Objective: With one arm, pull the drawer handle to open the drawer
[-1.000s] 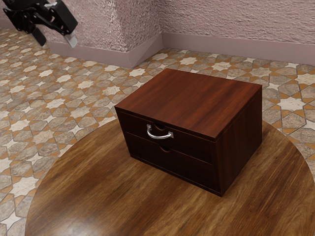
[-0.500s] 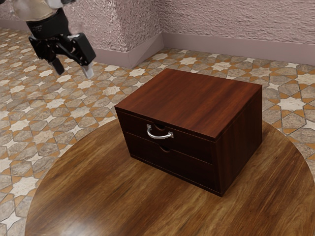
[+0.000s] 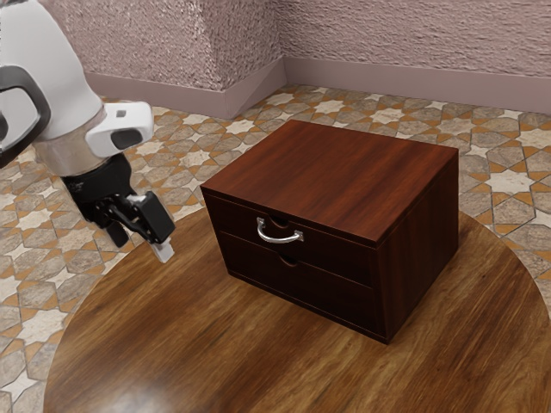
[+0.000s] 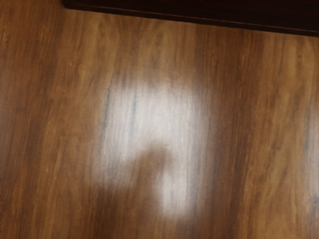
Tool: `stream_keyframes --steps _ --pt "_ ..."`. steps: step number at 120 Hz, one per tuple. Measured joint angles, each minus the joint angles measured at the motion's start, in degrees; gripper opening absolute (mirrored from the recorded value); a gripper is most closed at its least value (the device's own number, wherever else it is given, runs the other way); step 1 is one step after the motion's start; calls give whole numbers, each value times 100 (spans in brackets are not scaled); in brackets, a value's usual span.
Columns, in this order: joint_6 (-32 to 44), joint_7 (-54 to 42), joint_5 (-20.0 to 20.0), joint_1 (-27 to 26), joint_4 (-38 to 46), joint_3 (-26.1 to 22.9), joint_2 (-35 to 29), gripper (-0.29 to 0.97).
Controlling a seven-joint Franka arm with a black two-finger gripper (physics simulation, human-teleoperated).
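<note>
While the approach is judged in hand, the gripper (image 3: 139, 244) is seen in the exterior view, fingers apart (nothing held), well apart from the handle (image 3: 278, 232) of the shut drawer (image 3: 331, 249). In the wrist view, worktop (image 4: 159, 124) is seen; the handle must next be enclosed.

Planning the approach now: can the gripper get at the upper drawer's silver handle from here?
Probably yes: the gripper hangs off the cabinet front, with only bare table between it and the silver handle.

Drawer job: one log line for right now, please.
phase: pre-grasp | gripper: open, empty, low by table edge, apart from handle | drawer: shut | next: probably close in on handle
</note>
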State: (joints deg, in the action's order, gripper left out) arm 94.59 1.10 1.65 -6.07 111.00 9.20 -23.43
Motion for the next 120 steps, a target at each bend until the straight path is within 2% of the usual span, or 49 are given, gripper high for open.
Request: stream_keyframes --steps 11,24,31,56,81,99,120 --pt "783 -874 5 7 352 -21 -56 68" --pt "1620 -2163 -445 54 648 -57 -65 68" --pt "1856 -2782 -491 61 675 -90 -108 68" --pt "2000 -4567 -515 64 710 -39 -142 68" --pt "1745 -6177 -496 0 718 -64 -29 68" --pt "1750 -7057 -532 -111 694 -84 310 68" --pt "2169 -7754 -669 -266 697 -93 515 68"
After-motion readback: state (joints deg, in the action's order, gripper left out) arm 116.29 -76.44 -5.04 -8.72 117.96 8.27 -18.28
